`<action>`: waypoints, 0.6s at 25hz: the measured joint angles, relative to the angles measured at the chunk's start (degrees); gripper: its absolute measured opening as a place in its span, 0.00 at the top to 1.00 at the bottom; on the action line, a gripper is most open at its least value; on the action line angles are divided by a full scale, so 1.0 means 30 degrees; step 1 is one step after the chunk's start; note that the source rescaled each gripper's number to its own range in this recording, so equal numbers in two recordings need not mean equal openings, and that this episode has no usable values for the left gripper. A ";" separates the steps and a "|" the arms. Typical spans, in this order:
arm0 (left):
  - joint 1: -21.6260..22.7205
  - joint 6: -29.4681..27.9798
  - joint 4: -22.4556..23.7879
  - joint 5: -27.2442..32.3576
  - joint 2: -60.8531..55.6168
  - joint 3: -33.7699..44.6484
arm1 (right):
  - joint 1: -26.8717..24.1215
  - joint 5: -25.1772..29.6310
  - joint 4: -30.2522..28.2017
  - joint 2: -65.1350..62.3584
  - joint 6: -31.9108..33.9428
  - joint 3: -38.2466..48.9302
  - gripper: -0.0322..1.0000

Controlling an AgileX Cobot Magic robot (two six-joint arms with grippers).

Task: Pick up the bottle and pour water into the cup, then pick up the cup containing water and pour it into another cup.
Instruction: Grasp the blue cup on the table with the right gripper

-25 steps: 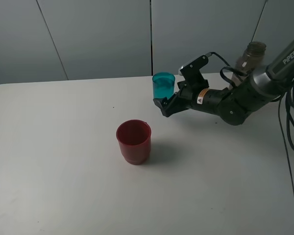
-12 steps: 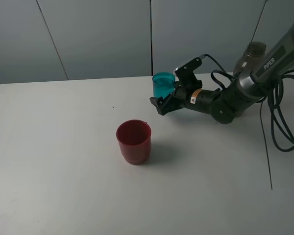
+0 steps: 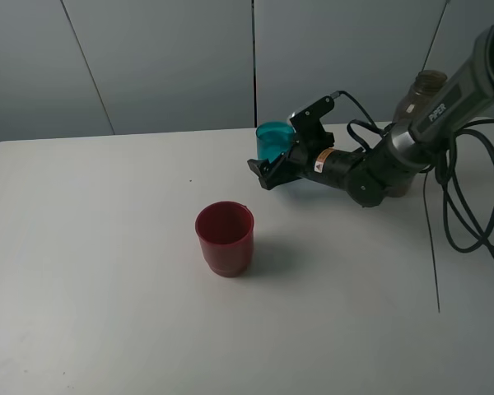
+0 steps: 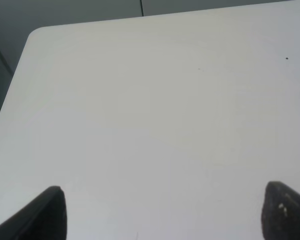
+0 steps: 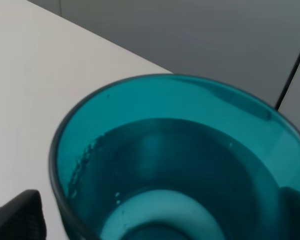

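- High view: the red cup [image 3: 224, 237] stands upright near the middle of the white table [image 3: 90, 288], mouth open, apart from everything else.
- The teal cup [image 3: 272, 140] stands upright farther back, close to the table's rear edge. It is to the right of the red cup and well apart from it.
- The right gripper [image 3: 265, 171] reaches in low from the right, lying nearly level, with its tips at the teal cup's base. It hides part of the cup's lower side.
- The bottle [image 3: 429, 85] stands upright and capless at the far right rear, its lower body hidden behind the right arm [image 3: 379, 169]. Black cables [image 3: 453, 214] loop off that arm.
- Left wrist view: the left gripper [image 4: 165, 212] hangs over bare table. Its two dark tips sit wide apart at the frame's corners, released, with nothing between them.
- Right wrist view: the teal cup fills the frame, seen from above its rim. It holds clear water, with small bubbles on the inner wall.
- One dark finger [image 5: 15, 216] sits just outside the cup's wall, with a thin strip of table showing between them. The other shows dimly through the teal plastic on the opposite side.
- The pincer is spread and straddles the cup without clamping it.
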 joint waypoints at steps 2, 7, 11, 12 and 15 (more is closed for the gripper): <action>0.0000 0.0000 0.0000 0.0000 0.0000 0.0000 | 0.0000 0.0000 0.0000 0.0069 0.0000 -0.0233 0.00; 0.0000 0.0000 0.0000 0.0000 0.0000 0.0000 | 0.0000 0.0036 0.0000 0.0393 0.0076 -0.1080 0.00; 0.0000 0.0000 0.0000 0.0000 0.0000 0.0000 | 0.0000 0.0038 -0.0044 0.0634 0.0157 -0.1314 0.00; 0.0000 -0.0039 0.0000 0.0000 0.0000 0.0000 | 0.0000 0.0103 -0.0044 0.0685 0.0157 -0.1314 0.00; 0.0000 -0.0074 0.0000 0.0000 0.0000 0.0000 | 0.0000 0.0150 -0.0044 0.0723 0.0157 -0.1359 0.07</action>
